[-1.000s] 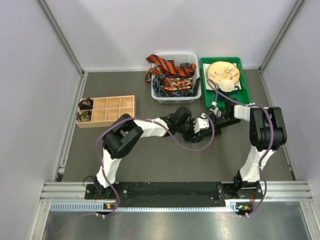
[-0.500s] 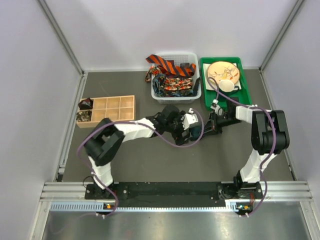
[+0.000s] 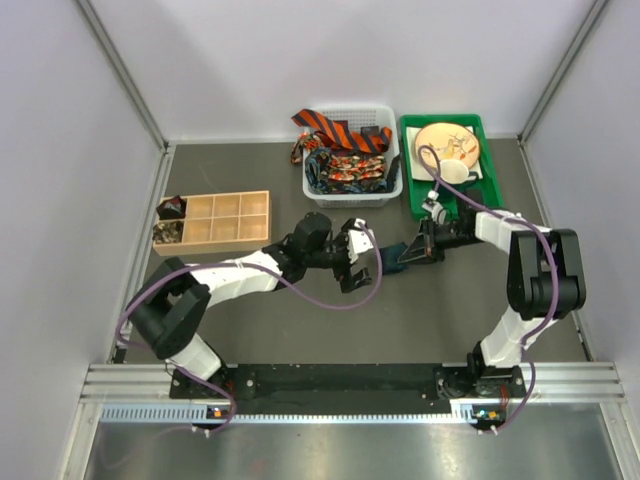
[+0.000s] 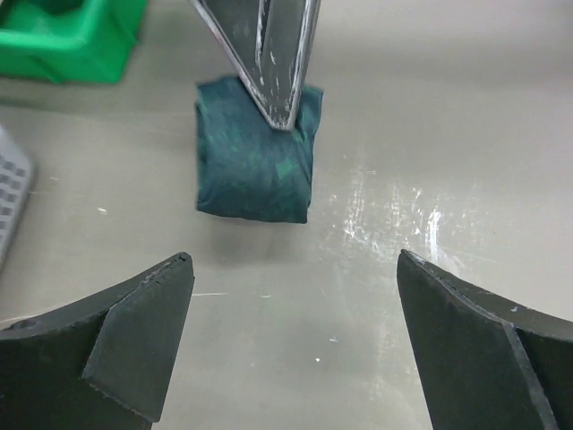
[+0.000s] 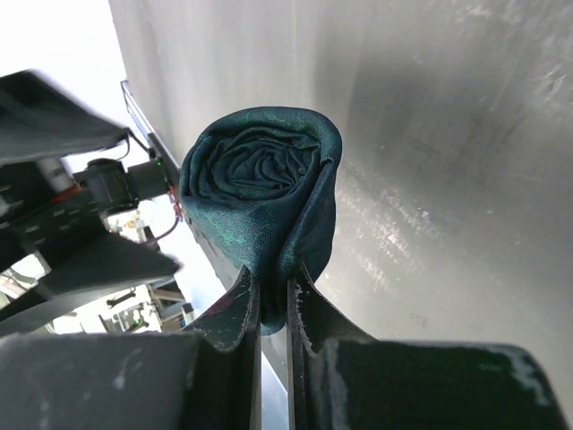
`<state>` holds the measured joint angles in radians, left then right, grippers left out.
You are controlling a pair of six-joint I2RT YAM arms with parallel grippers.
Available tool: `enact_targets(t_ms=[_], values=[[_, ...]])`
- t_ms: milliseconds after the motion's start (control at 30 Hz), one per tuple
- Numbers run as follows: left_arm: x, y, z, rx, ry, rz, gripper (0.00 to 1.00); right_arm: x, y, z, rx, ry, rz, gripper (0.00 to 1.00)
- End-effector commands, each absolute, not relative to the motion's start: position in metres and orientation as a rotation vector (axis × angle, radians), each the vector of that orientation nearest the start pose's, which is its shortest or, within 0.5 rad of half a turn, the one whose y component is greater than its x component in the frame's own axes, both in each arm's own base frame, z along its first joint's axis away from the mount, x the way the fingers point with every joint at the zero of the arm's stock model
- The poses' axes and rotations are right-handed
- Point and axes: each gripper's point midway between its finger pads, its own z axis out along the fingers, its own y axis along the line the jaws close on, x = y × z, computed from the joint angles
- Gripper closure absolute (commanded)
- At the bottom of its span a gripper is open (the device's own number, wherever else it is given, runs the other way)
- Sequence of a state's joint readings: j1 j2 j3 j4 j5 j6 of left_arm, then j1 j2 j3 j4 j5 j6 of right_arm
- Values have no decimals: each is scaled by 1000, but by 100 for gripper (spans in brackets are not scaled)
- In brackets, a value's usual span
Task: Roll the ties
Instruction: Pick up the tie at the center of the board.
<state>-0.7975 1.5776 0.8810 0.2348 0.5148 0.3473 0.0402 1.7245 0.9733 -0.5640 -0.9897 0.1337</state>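
The dark teal tie [image 3: 392, 259] hangs rolled into a tight bundle above the table. My right gripper [image 3: 412, 250] is shut on the roll's outer layer [image 5: 260, 188], with the fabric pinched between its fingertips [image 5: 273, 288]. The left wrist view shows the roll [image 4: 255, 166] ahead with the right fingers [image 4: 273, 63] on its top. My left gripper [image 3: 362, 258] stands wide open just left of the roll, with nothing in the gap at its tips [image 4: 294, 260]. More ties, one orange-and-black striped [image 3: 335, 130] and others red patterned [image 3: 345, 170], fill the white basket [image 3: 392, 186].
A green tray [image 3: 480, 192] with a plate and a cup stands at the back right, beside the basket. At the left, a wooden compartment box [image 3: 225, 220] holds dark rolled things in its left cells. Purple cables hang from both arms.
My left gripper opened, let go of the teal roll and drew back to the left. The right gripper stayed shut on the roll, which now hangs above the table.
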Motion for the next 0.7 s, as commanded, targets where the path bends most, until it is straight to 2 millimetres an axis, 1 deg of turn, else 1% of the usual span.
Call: enact_targets(t_ms=[0,33,67,100,133,167,233,267,367,400,533,667], values=[[267,-384,124,1370,1447,-801,1,268,171,98,-146,2556,1499,100],[270,-384,112,1376,1487,-791,1,265,172,97,-145,2562,1505,100],[278,-388,115,1368,1485,-768,1,264,173,98,-150,2561,1510,100],[279,-391,111,1374,1491,-759,1,262,175,98,-153,2561,1523,100],[282,-393,101,1389,1515,-749,1,260,177,99,-163,2560,1532,100],[285,-396,101,1395,1515,-740,1,259,178,100,-166,2559,1538,100],[285,-399,93,1422,1515,-735,1,257,180,101,-172,2560,1547,100],[287,-401,94,1434,1503,-729,1,256,182,103,-180,2558,1554,100],[284,-405,91,1467,1457,-739,1,254,184,104,-191,2556,1561,100],[279,-407,88,1493,1444,-760,1,253,184,104,-184,2556,1565,100],[276,-413,80,1511,1444,-781,1,254,189,105,-185,2551,1579,100],[276,-421,81,1516,1422,-797,1,254,193,107,-188,2541,1599,100]])
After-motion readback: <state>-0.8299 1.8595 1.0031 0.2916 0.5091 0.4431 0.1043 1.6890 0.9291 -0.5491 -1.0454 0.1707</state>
